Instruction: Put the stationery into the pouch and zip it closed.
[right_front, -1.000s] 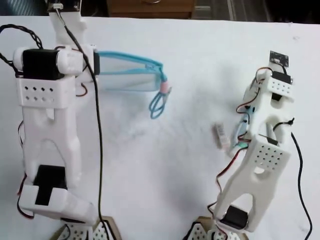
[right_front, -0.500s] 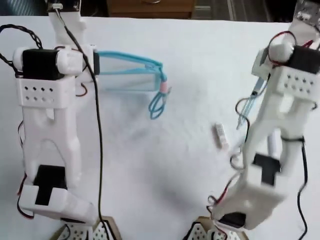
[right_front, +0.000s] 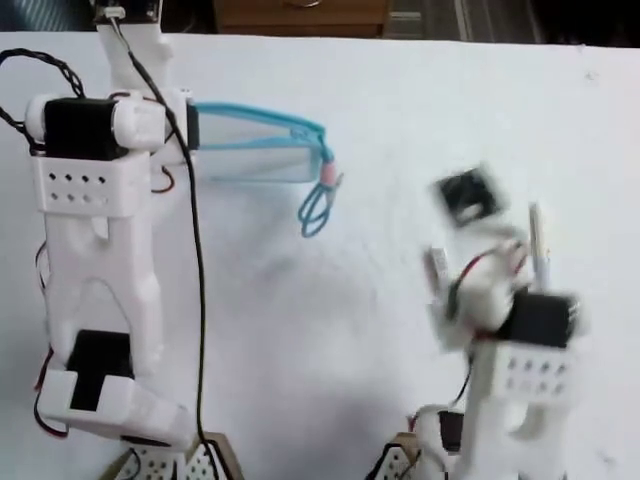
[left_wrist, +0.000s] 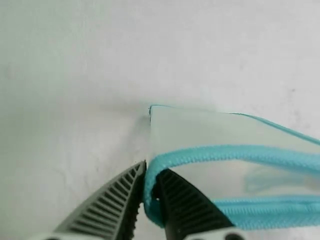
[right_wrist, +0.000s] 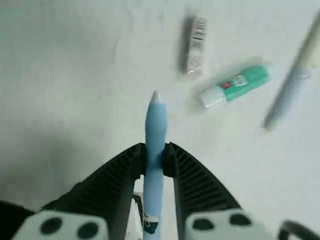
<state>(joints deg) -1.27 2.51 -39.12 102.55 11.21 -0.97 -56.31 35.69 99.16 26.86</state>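
The clear pouch (right_front: 255, 145) with a blue zip lies at the back left, its blue pull loop (right_front: 317, 208) trailing off the right end. My left gripper (left_wrist: 147, 172) is shut on the zip edge at the corner of the pouch (left_wrist: 225, 150). My right gripper (right_wrist: 155, 150) is shut on a light blue pen (right_wrist: 154, 125), held above the table. Below the blue pen lie a small white eraser (right_wrist: 195, 45), a green tube (right_wrist: 237, 85) and a pale pen (right_wrist: 292, 85). From above, the eraser (right_front: 437, 265) lies beside the right arm (right_front: 520, 330).
The left arm (right_front: 95, 200) and its black cable (right_front: 195, 260) cover the left side of the white table (right_front: 330, 330). A wooden cabinet (right_front: 300, 15) stands behind the table's far edge. Bare table lies between the pouch and the eraser.
The right arm swung out over the far right, then drew back toward its base over the eraser. The left arm and the pouch have stayed put.
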